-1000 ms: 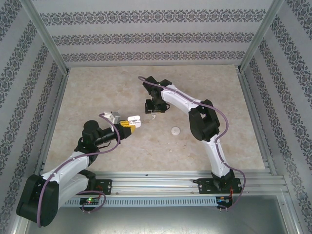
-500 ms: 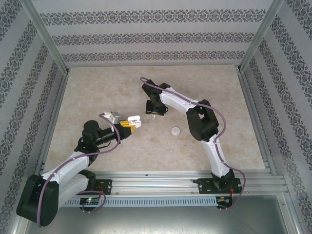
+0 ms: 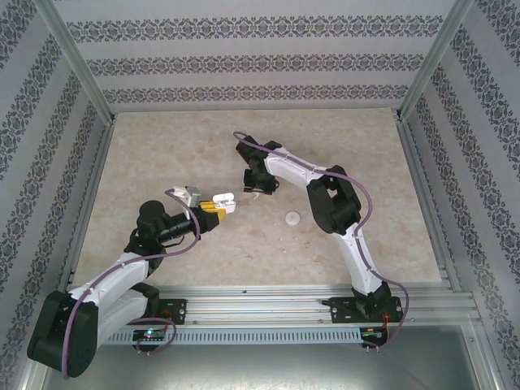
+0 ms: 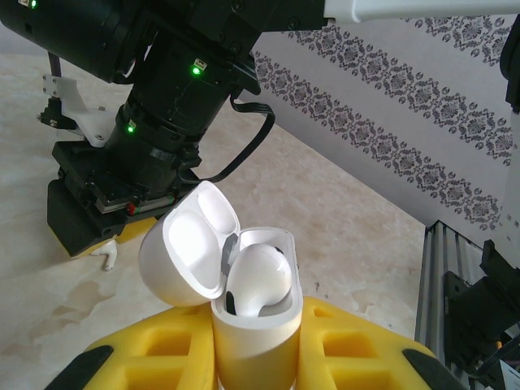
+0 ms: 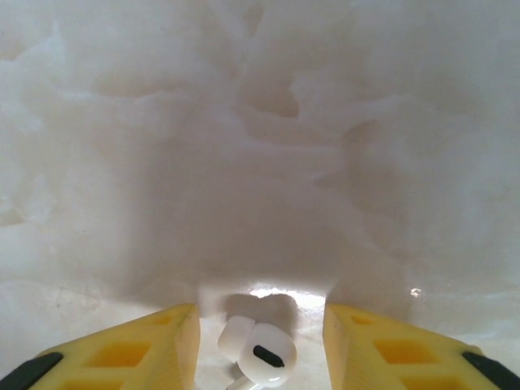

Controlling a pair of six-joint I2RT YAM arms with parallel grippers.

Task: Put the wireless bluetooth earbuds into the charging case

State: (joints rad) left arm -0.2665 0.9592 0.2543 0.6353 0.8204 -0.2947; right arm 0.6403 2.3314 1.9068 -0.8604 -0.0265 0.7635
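Charging case [image 4: 256,345] clenched in my left fingers [image 4: 357,361], lid open, one earbud [image 4: 258,276] seated inside. Beyond, the other earbud [image 5: 258,354] lies on the worktop [image 5: 260,162]; my right fingers [image 5: 130,351], unclenched, have since dropped astride it.

White-and-black arms, yellow claws
Left gripper [image 4: 256,325] and right gripper [image 5: 260,313] have yellow, pocketed fingers [image 5: 122,353]; behind them, black joints [image 3: 337,203], white shells [image 3: 114,280], purple cables [image 3: 73,321], green lights [image 4: 195,70].
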